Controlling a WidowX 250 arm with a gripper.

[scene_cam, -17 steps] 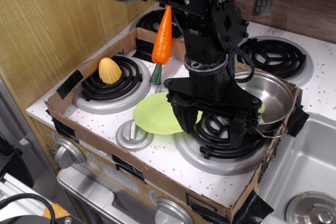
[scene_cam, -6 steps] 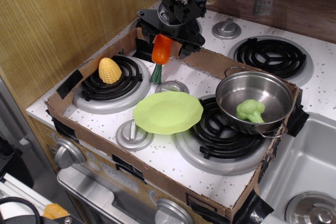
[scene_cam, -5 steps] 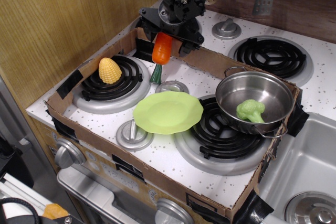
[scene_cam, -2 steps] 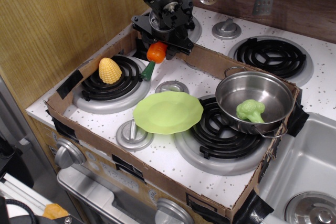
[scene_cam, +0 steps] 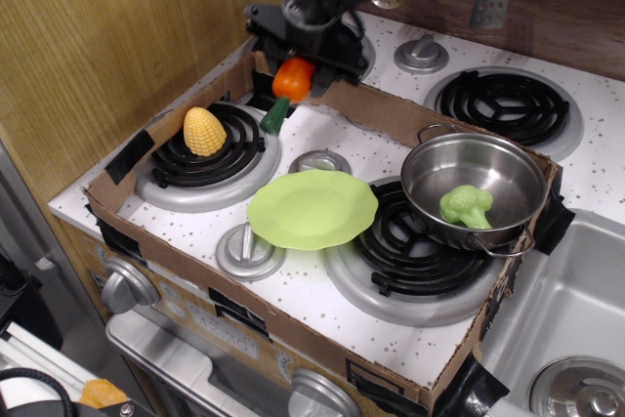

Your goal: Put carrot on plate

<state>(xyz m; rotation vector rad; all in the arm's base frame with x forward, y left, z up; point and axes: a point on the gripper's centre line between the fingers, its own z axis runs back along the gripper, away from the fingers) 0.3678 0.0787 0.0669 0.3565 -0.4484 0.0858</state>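
One glossy orange toy carrot (scene_cam: 289, 83) hangs clenched in the fingers (scene_cam: 298, 63), stem tilted down-left; the lime-green round plate (scene_cam: 312, 208) lies below, nearer the front edge.

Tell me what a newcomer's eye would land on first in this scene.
First, the bright orange carrot, clamped in the black gripper and hanging in the air above the back edge of the cardboard tray. Next, the lime-green plate, empty at the middle of the stove top. Then the steel pot on the right burner holding a green broccoli.
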